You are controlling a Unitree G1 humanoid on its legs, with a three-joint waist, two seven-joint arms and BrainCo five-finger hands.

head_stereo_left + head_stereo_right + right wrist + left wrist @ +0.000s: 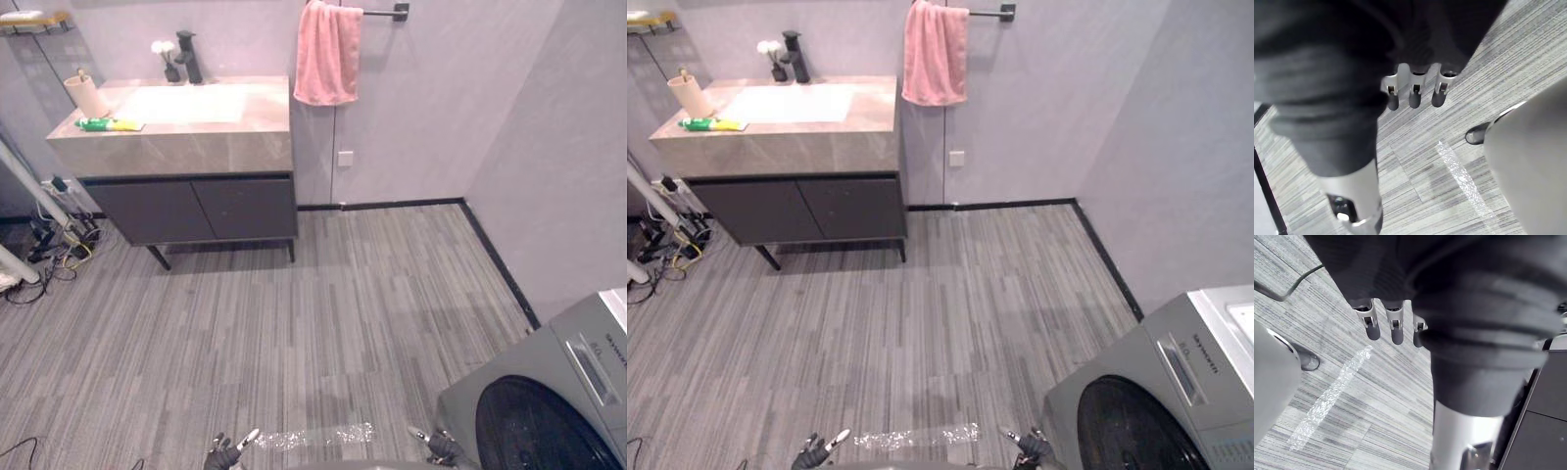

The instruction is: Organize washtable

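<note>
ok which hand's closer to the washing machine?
Right. The right hand hangs beside the washing machine, near its front; the left hand hangs further off, over the floor.

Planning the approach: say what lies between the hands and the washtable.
Floor, bare save a shiny tape strip near left hand and right hand, up to the washtable; see left eye view.

Bathroom: washtable [186, 122], towel [327, 54], washer [549, 401]

floor [294, 323]: grey striped planks | walls [441, 88]: pale grey, black skirting [392, 205] | washtable [186, 147] 11 o'clock: stone top, 2 dark doors | washing machine [529, 392] 4 o'clock: grey | towel rail [387, 13] 12 o'clock
</note>
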